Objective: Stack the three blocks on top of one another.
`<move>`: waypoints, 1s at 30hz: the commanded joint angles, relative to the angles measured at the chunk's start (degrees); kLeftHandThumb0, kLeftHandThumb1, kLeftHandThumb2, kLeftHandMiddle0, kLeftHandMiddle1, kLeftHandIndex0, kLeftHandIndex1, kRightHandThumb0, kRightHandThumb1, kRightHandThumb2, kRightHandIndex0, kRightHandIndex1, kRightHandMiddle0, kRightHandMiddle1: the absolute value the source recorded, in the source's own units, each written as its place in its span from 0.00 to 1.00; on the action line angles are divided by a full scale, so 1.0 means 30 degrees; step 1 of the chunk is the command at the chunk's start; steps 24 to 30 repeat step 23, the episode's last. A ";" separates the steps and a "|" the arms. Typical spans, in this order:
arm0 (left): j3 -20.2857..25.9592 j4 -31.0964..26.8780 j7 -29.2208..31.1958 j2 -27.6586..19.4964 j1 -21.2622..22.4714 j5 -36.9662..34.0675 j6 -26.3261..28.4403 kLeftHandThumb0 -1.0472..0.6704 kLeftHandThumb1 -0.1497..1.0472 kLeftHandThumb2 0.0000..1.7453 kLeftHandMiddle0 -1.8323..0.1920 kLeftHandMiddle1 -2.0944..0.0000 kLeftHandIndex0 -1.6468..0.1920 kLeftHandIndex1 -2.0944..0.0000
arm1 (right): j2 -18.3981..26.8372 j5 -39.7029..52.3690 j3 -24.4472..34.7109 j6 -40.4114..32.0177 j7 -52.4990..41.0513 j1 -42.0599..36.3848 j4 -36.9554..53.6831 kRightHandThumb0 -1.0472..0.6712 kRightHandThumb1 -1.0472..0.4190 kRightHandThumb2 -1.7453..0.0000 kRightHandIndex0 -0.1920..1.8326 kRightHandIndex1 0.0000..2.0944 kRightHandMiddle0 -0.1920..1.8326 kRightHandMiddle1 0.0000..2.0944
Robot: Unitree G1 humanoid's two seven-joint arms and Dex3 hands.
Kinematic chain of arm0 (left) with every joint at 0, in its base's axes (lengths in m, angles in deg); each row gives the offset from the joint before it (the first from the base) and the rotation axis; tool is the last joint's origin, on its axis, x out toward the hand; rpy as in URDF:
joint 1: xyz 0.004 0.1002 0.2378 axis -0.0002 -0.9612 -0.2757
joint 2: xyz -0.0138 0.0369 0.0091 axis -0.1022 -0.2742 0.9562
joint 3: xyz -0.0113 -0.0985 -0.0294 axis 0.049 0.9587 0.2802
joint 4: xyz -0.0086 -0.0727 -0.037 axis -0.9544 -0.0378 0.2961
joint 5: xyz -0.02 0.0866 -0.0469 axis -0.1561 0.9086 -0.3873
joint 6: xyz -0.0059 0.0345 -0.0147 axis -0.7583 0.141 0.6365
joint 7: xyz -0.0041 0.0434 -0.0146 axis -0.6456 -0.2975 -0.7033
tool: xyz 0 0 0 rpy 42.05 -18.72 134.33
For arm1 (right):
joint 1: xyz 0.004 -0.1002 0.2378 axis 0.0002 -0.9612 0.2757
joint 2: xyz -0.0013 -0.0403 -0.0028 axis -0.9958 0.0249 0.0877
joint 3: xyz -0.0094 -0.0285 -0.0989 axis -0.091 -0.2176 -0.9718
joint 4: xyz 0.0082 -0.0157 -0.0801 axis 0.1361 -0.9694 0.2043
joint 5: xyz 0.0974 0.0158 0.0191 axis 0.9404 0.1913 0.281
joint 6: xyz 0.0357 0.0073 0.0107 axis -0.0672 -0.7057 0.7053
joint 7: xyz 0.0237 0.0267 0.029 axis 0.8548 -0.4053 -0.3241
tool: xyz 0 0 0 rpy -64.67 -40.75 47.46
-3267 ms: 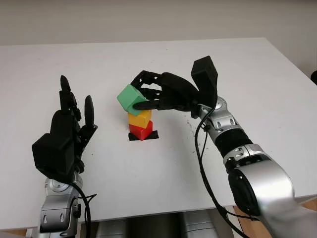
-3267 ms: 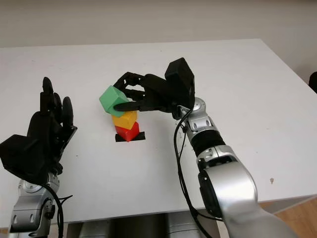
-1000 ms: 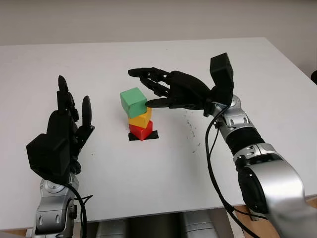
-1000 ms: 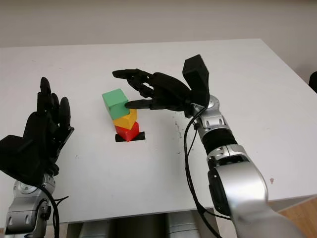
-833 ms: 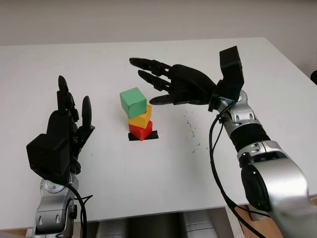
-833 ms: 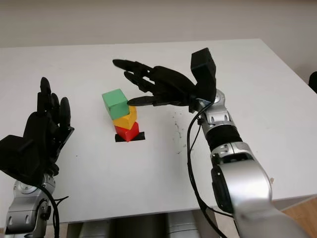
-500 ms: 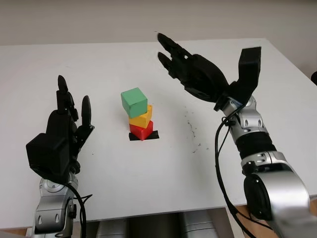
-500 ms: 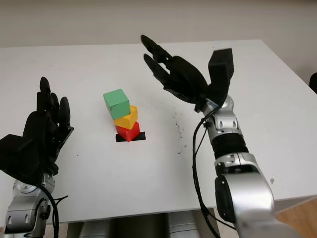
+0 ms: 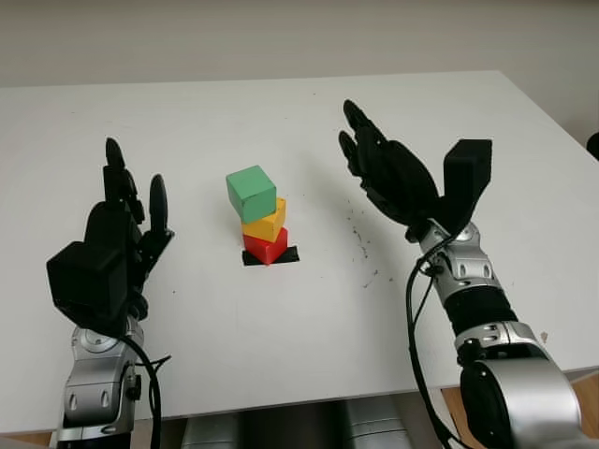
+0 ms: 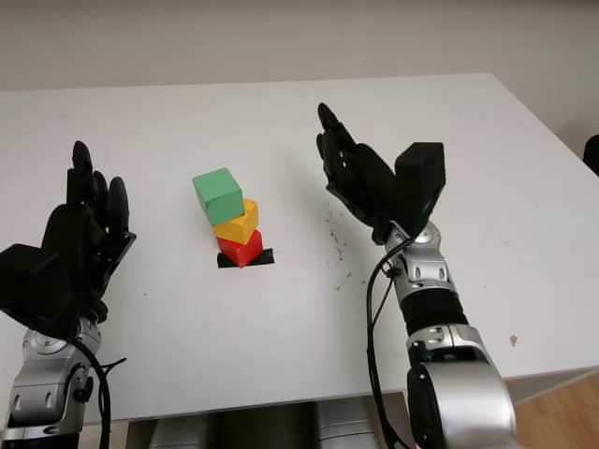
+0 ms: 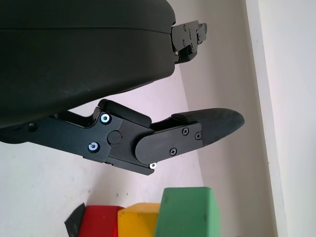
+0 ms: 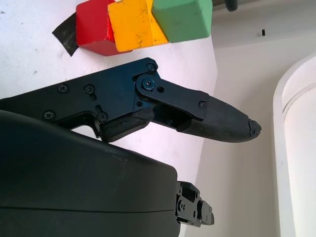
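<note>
Left eye view: black right hand, open and empty, is pulling back, leaving green cube topping yellow and red cubes; stack is looking finished.

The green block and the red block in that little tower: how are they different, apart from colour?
The green block sits on top of the stack, while the red block is at the bottom, on a black tape mark on the table. The green block leans out to one side of the stack, while the red block sits under the yellow block. Both touch the yellow block between them, and no robot hand holds either.
</note>
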 commanded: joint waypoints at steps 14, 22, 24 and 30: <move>0.0426 0.2106 0.0656 -0.1418 0.1540 -0.0142 -0.0399 0.19 1.00 0.43 1.00 1.00 1.00 1.00 | -0.1598 -0.0909 -0.0657 -0.1274 0.3879 -0.1267 0.2813 0.16 0.00 0.51 0.00 0.00 0.00 0.00; 0.0572 0.2006 0.2386 -0.1889 0.1196 -0.1444 -0.0017 0.18 1.00 0.44 0.99 1.00 0.99 0.99 | -0.1727 -0.0444 -0.0569 -0.2046 0.3566 -0.1321 0.2915 0.15 0.00 0.52 0.00 0.00 0.00 0.00; 0.0563 0.1991 0.2620 -0.1951 0.1163 -0.1602 0.0028 0.18 1.00 0.44 0.98 0.99 0.98 0.99 | -0.1755 -0.0406 -0.0558 -0.2092 0.3535 -0.1333 0.2902 0.15 0.00 0.52 0.00 0.00 0.00 0.00; 0.0563 0.1991 0.2620 -0.1951 0.1163 -0.1602 0.0028 0.18 1.00 0.44 0.98 0.99 0.98 0.99 | -0.1755 -0.0406 -0.0558 -0.2092 0.3535 -0.1333 0.2902 0.15 0.00 0.52 0.00 0.00 0.00 0.00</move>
